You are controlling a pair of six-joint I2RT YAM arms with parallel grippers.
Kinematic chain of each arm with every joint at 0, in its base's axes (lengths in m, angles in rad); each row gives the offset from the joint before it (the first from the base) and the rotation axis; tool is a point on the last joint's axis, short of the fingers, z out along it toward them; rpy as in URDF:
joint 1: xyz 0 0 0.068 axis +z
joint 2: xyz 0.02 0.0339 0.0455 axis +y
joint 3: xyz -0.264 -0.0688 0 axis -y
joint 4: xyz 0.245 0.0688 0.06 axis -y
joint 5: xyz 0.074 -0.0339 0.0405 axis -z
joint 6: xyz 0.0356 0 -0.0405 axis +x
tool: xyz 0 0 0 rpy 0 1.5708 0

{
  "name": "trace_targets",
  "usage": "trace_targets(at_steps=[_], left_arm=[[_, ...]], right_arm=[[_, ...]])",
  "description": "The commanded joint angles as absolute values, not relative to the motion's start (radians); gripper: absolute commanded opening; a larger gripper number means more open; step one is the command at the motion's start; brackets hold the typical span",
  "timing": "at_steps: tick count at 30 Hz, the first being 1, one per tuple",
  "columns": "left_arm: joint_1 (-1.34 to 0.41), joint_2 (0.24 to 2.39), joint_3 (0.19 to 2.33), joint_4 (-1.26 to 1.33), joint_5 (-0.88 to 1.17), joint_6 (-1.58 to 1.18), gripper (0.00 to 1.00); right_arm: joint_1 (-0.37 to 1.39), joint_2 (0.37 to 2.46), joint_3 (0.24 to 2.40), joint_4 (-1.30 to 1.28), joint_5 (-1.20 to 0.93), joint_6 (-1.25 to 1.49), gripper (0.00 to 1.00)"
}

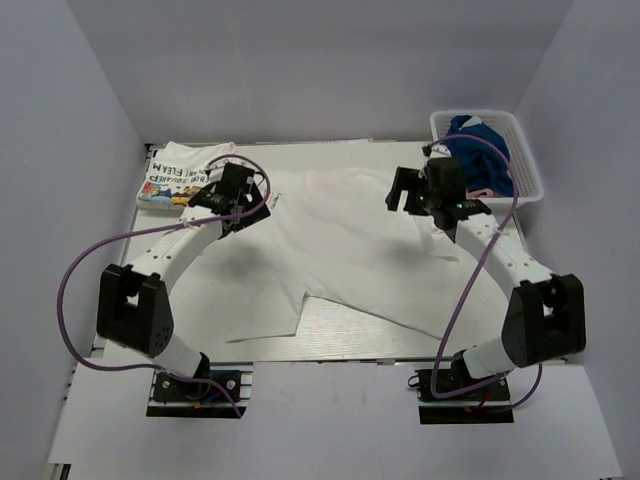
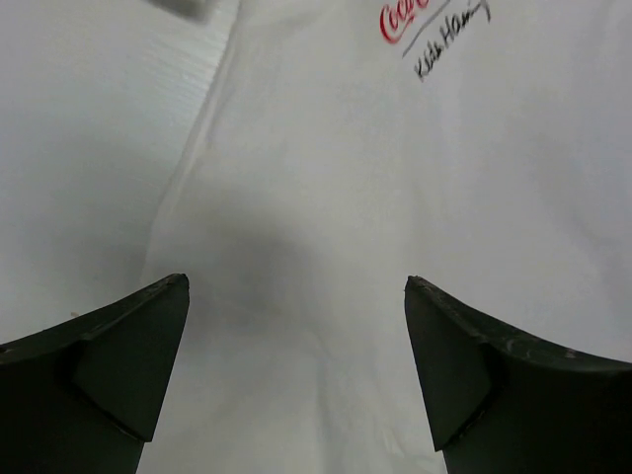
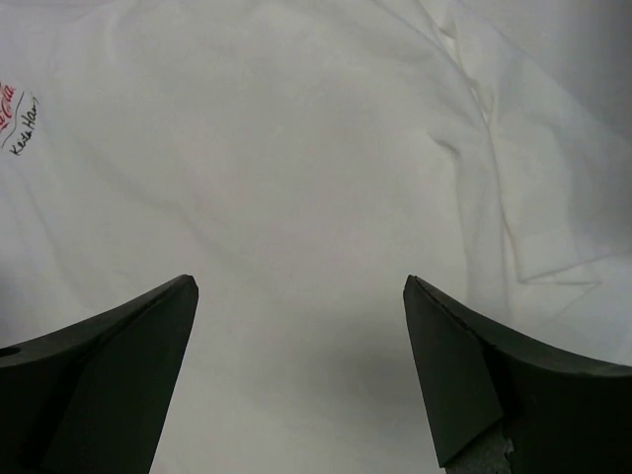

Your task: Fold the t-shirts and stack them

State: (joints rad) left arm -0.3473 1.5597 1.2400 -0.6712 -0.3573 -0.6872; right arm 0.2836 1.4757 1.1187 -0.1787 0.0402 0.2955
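Observation:
A white t-shirt (image 1: 345, 240) lies spread flat across the middle of the table. Its small red script print with a black signature shows in the left wrist view (image 2: 420, 25) and at the edge of the right wrist view (image 3: 15, 114). A second t-shirt (image 1: 175, 172) with black block lettering lies folded at the back left. My left gripper (image 1: 238, 196) is open and empty, well above the spread shirt's left shoulder (image 2: 296, 281). My right gripper (image 1: 408, 190) is open and empty above the shirt's right shoulder (image 3: 299, 281), beside a creased sleeve (image 3: 538, 197).
A white mesh basket (image 1: 525, 170) holding a blue garment (image 1: 480, 150) stands at the back right, close behind my right wrist. Bare table (image 2: 89, 148) shows left of the spread shirt. Grey walls enclose the table on three sides.

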Motion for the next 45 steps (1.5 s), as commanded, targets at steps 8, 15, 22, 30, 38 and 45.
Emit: trace_targets(at_steps=[8,15,22,30,38,45], left_arm=[[-0.362,1.431,0.962,-0.552,-0.163,-0.684,1.00],[-0.362,1.477,0.861,-0.478,-0.092,-0.724,1.00],[-0.353,1.477,0.761,-0.529,-0.124,-0.755,1.00],[-0.356,1.429,0.729,-0.716,-0.227,-0.871,1.00],[-0.356,1.083,0.674,-0.943,-0.178,-0.983,1.00],[-0.386,1.046,0.509,-0.904,0.080,-0.965,1.00]], right_arm=[[0.302,1.430,0.854,-0.164,0.084,0.434,0.90],[0.302,1.597,0.952,-0.211,0.201,0.479,0.90],[0.278,1.695,1.069,-0.267,0.428,0.489,0.90],[0.276,1.781,1.281,-0.353,0.395,0.439,0.90],[0.294,1.395,0.922,-0.327,0.262,0.587,0.90],[0.284,1.085,0.706,-0.452,0.196,0.686,0.90]])
